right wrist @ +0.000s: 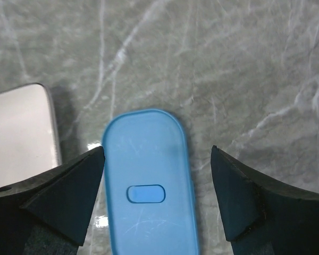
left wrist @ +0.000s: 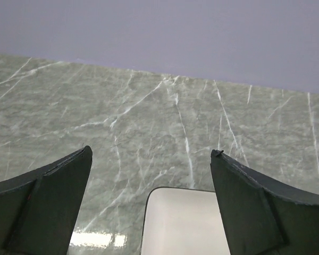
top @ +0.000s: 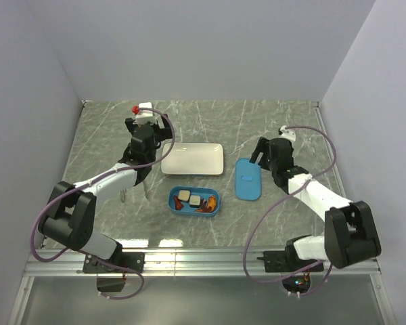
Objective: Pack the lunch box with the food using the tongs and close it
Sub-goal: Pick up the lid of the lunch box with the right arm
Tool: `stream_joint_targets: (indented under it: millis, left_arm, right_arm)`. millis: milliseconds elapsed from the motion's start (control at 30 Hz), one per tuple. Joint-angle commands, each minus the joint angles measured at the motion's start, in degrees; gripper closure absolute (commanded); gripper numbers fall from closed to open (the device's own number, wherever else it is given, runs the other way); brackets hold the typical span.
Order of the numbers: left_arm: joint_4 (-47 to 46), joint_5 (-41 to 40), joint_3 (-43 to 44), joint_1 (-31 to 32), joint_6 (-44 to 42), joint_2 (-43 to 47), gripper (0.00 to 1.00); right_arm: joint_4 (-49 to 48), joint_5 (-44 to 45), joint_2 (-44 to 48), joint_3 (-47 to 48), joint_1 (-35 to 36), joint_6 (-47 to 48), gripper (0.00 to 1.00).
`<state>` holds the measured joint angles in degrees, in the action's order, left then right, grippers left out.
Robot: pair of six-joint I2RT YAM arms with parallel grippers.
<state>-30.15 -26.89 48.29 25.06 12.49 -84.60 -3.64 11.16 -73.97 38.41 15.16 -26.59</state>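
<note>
Two sets of fingers are standing wide apart, neither one grasping anything. The right gripper (right wrist: 157, 151) is hovering with its fingers (right wrist: 69, 186) spread to either side of the blue lid (right wrist: 146, 159), which is lying flat on the table (right wrist: 244, 64), tab up, just right of the lunch box (top: 217, 201). The left gripper (left wrist: 151, 154) is hanging released at the left end of the white plate (left wrist: 181, 223). The lunch box is sitting uncovered in front of that plate, holding the food (top: 189, 200). Thin grey lines under the left arm may be the tongs (top: 122, 195), though the overhead view is showing them too small to be sure.
</note>
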Motion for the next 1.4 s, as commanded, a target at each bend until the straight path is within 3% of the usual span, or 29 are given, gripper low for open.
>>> stream_joint_targets:
  millis: [0,167,367,600,867,967,1000,1100,1367]
  left_arm:
    - [-5.8,1.93,1.89,-0.1,-0.98,0.49,0.01]
    - [-5.27,1.67,1.54,-0.45,-1.42,1.01,0.01]
    - [-6.67,2.37,-0.3,-1.42,-1.15,2.33,0.01]
    - [-6.76,0.18,-1.36,-2.12,-2.65,3.65,0.01]
    - [-6.94,0.18,-2.5,-2.65,-2.65,4.7,0.01]
    - [-7.11,0.09,-2.77,-2.82,-2.56,4.7,0.0]
    - [-7.11,0.0,-2.94,-2.91,-2.73,4.7,0.01]
    - [-7.11,-0.26,-2.94,-3.0,-2.91,4.53,0.01]
    - [-7.64,-0.09,-3.47,-3.17,-2.91,4.88,0.01]
  right_arm:
    - [6.01,1.24,-4.41,3.77,0.4,-1.97,0.13]
    - [9.26,0.19,-12.4,7.46,0.31,-2.85,0.13]
    - [9.79,0.53,-14.71,8.26,0.4,-3.38,0.18]
    - [12.69,-4.66,-18.49,9.31,0.57,-2.59,0.49]
    - [16.29,-4.65,-17.61,8.78,0.84,-2.5,0.57]
    - [17.61,-5.27,-17.52,8.7,1.01,-1.89,0.74]
    - [17.96,-5.44,-17.43,8.61,0.93,-1.8,0.85]
    - [18.05,-5.71,-16.73,7.99,1.01,-2.06,1.0]
    - [18.4,-3.35,-10.32,7.99,1.89,0.04,1.0]
